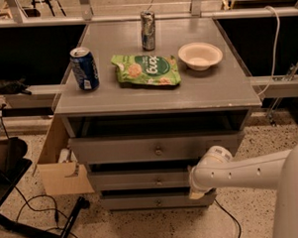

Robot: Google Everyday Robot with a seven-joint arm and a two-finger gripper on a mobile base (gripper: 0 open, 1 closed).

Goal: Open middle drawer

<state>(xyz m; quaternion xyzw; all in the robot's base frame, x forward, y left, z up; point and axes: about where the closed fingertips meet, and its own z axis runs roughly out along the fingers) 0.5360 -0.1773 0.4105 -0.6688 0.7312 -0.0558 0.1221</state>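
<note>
The middle drawer (137, 180) is the second of three grey fronts in the cabinet, low and flat, with a small round metal knob (159, 181) at its centre. A dark gap shows above it and another below it. My gripper (196, 192) is at the end of the white arm that reaches in from the right. It sits at the right end of the middle drawer's front, low against its bottom edge and to the right of the knob. The white wrist hides that end of the drawer.
The taller top drawer (155, 148) is above and the lowest drawer (152, 201) below. On the cabinet top (222, 88) stand a blue can (84, 68), a silver can (147, 30), a green snack bag (146, 69) and a white bowl (200, 55). A cardboard box (62, 169) and cables lie at the left.
</note>
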